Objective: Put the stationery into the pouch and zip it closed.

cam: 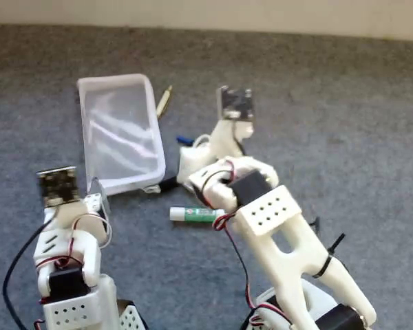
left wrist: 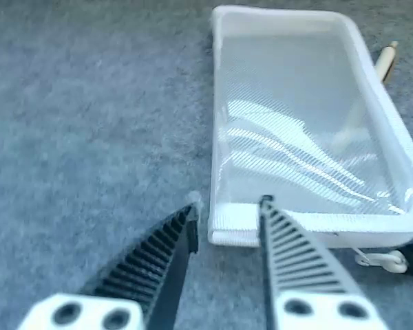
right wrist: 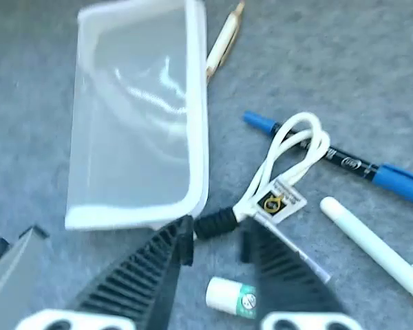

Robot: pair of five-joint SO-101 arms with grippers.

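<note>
On the grey carpet (cam: 344, 103) the translucent white pouch (cam: 120, 134) lies flat. The left gripper (left wrist: 227, 212) sits at the pouch's near short end, its jaws spread and holding nothing, with one fingertip (left wrist: 265, 204) over the pouch's edge. The right gripper (right wrist: 217, 230) hangs just beside the pouch's corner, jaws also parted, and the black end of a white looped cord (right wrist: 217, 223) lies between their tips. A blue pen (right wrist: 344, 161), a white pen (right wrist: 372, 240) and a beige pen (right wrist: 224, 38) lie outside the pouch. A glue stick (cam: 196, 214) lies under the right arm.
</note>
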